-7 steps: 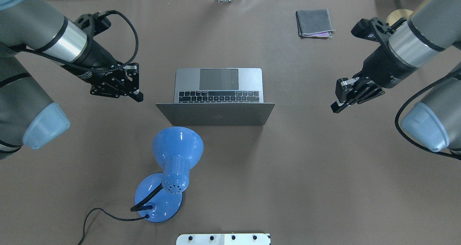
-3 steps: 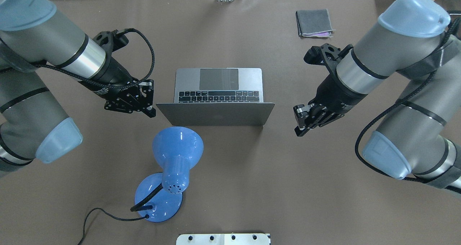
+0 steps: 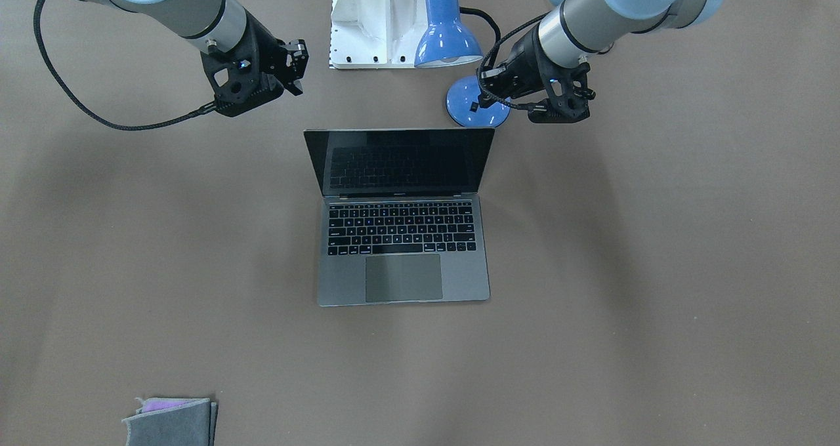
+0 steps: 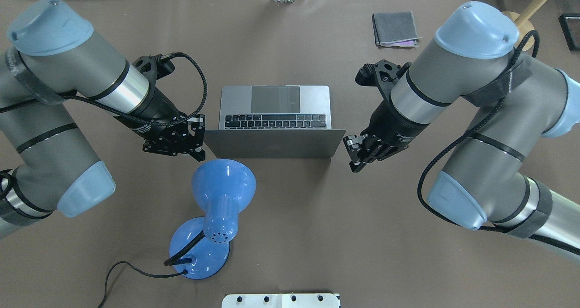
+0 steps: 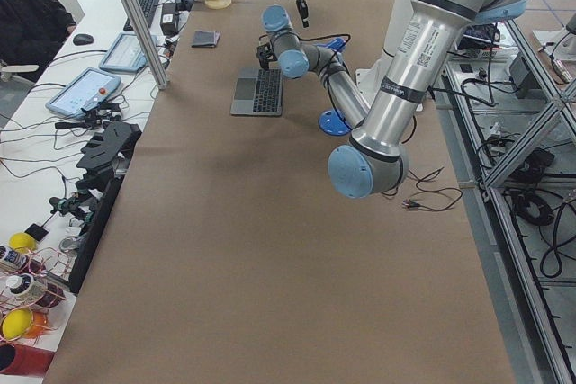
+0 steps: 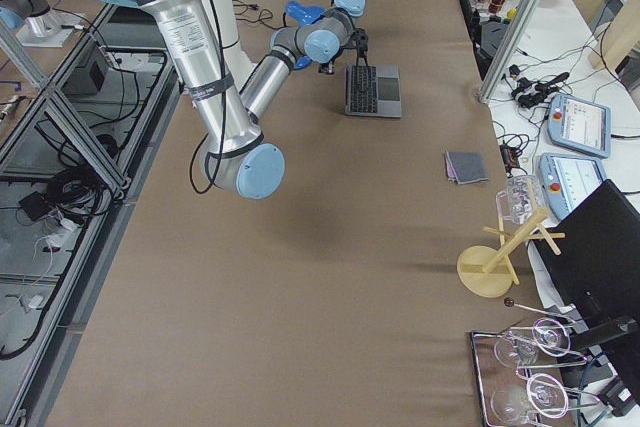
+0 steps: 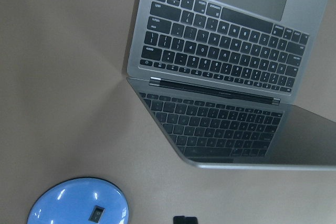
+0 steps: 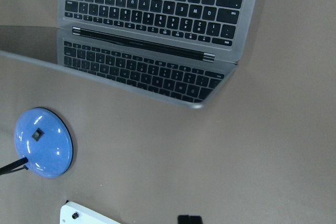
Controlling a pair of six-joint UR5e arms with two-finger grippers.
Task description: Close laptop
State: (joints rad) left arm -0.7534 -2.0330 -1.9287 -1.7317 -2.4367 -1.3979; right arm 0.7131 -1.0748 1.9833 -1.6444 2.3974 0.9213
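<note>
The grey laptop (image 4: 274, 143) stands open in the middle of the table, its lid upright with the back toward the robot; the front-facing view (image 3: 400, 226) shows its dark screen and black keys. My left gripper (image 4: 198, 150) is shut and empty, just off the lid's left edge. My right gripper (image 4: 354, 161) is shut and empty, just off the lid's right edge. Neither touches the laptop. The left wrist view (image 7: 220, 56) and the right wrist view (image 8: 152, 3) both look down on the keyboard and the lid's corners.
A blue desk lamp (image 4: 222, 185) with a black cord stands close behind the lid, near my left gripper. A small folded grey cloth (image 4: 395, 28) lies at the far right. The white robot base plate (image 4: 281, 300) is at the near edge.
Both arms have swung inward and toward the robot, from well off the laptop's sides to the lid's left and right edges. The laptop has not moved.
</note>
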